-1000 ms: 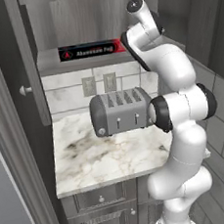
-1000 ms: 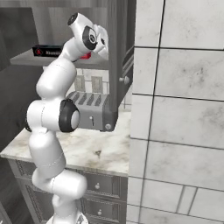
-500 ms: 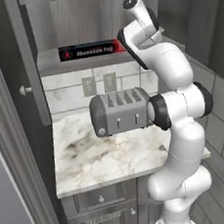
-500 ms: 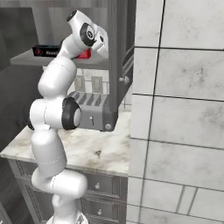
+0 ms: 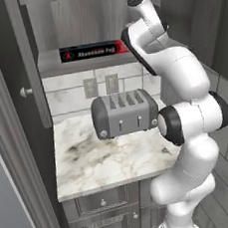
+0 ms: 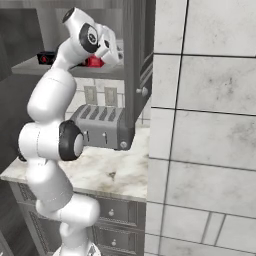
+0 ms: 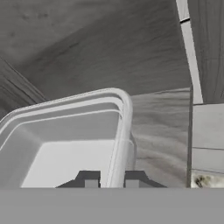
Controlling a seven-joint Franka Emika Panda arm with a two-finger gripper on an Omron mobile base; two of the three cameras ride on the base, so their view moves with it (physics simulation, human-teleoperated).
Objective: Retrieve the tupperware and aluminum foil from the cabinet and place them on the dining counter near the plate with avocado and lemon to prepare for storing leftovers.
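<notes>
In the hand view the tupperware [image 7: 65, 148] lies close below me on the cabinet shelf [image 7: 162, 131], a shallow translucent grey-white container. My gripper [image 7: 111, 181] is shut on its right-hand rim, one finger inside the wall and one outside. The aluminum foil [image 5: 91, 52] is a long black box with a red right end, lying along the front of the shelf [image 5: 80, 65] to the left of my wrist. From the right base view its black end [image 6: 46, 57] and red end [image 6: 96, 62] show on either side of my arm. My hand reaches into the cabinet [image 6: 135, 55] behind the foil.
A grey toaster [image 5: 123, 112] stands on the small marble counter [image 5: 101, 162] under the shelf. The open cabinet door [image 5: 27, 60] with its round knob [image 5: 26, 91] stands at the left. A tiled wall [image 6: 205, 130] closes off the right side. Drawers [image 5: 103, 202] sit below.
The jaws have gone from wide open to shut on the tupperware's rim. The wrist has shifted only slightly at the shelf; the foil and the toaster have stayed put.
</notes>
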